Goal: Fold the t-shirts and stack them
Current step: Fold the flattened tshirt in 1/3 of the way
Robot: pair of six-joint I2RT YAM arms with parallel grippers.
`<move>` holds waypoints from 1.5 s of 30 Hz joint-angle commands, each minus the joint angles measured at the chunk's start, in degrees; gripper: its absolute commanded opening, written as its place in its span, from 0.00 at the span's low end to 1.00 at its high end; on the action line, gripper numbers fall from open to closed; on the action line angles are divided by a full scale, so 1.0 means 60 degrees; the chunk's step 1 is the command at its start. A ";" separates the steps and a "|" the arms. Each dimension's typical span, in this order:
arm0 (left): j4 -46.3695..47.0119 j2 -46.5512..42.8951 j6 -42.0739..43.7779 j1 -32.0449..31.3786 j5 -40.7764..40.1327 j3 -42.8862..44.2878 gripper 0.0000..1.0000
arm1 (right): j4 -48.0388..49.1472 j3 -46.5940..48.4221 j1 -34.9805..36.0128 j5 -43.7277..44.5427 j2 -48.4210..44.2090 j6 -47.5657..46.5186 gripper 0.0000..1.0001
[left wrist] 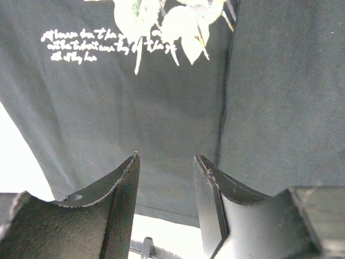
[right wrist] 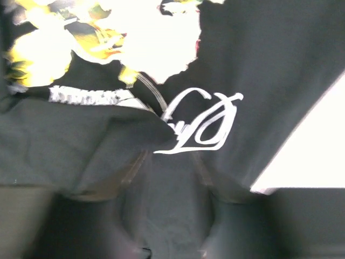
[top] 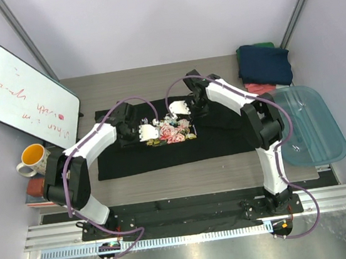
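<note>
left wrist: black t-shirt (left wrist: 135, 124) just beyond parted left end effector (left wrist: 166, 159); right end effector (right wrist: 170, 210), grip unclear

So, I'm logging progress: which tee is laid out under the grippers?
The black rose-print t-shirt, spread out in the middle beneath the left gripper and right gripper. The navy tee, green tee and coral-red tee sit piled at the far right.

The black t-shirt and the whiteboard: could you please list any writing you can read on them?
Nothing can be quoted with certainty.
On the black t-shirt, three lines of small white cursive: too fine to read.
On the same shirt, a large white script flourish: blurred, unreadable.
On the whiteboard, red handwriting: too small to read.
</note>
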 commanded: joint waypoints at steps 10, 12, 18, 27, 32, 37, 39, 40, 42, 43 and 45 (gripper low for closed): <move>0.0112 -0.0379 -0.0118 -0.0188 -0.0039 0.0078 0.46 | 0.3326 0.0091 -0.0686 0.1180 -0.0869 0.5001 0.66; 0.0083 -0.0422 -0.0074 -0.0188 -0.0083 0.0049 0.46 | 0.1810 0.0617 -0.1590 -0.0199 -0.0825 0.5634 0.66; -0.0005 -0.0554 0.0131 -0.0188 -0.0040 -0.0025 0.46 | -0.2482 0.1569 -0.3673 -0.3280 0.0154 0.4995 0.58; -0.0634 -0.0247 0.0292 -0.0320 -0.0244 0.0780 0.46 | -0.4306 0.1307 -0.5111 -0.4350 0.1444 0.3439 0.57; -0.1059 -0.0101 0.0278 -0.0452 -0.0507 0.1146 0.46 | -0.4485 0.2097 -0.5287 -0.5009 0.2060 0.3189 0.57; -0.1309 -0.0027 0.0307 -0.0554 -0.0640 0.1352 0.46 | -0.4558 0.2817 -0.5419 -0.5318 0.2573 0.3292 0.59; -0.1382 0.0031 0.0263 -0.0569 -0.0699 0.1440 0.46 | -0.4646 0.3008 -0.5449 -0.5318 0.2617 0.3219 0.59; -0.1411 0.0060 0.0248 -0.0569 -0.0699 0.1469 0.46 | -0.4646 0.3008 -0.5463 -0.5347 0.2617 0.3190 0.59; -0.1426 0.0104 0.0205 -0.0598 -0.0699 0.1484 0.46 | -0.4661 0.3008 -0.5463 -0.5362 0.2661 0.3145 0.57; -0.1411 0.0119 0.0190 -0.0613 -0.0699 0.1484 0.46 | -0.4719 0.3008 -0.5463 -0.5391 0.2719 0.3102 0.57; -0.1411 0.0149 0.0131 -0.0657 -0.0699 0.1513 0.46 | -0.4749 0.2979 -0.5463 -0.5406 0.2735 0.3072 0.53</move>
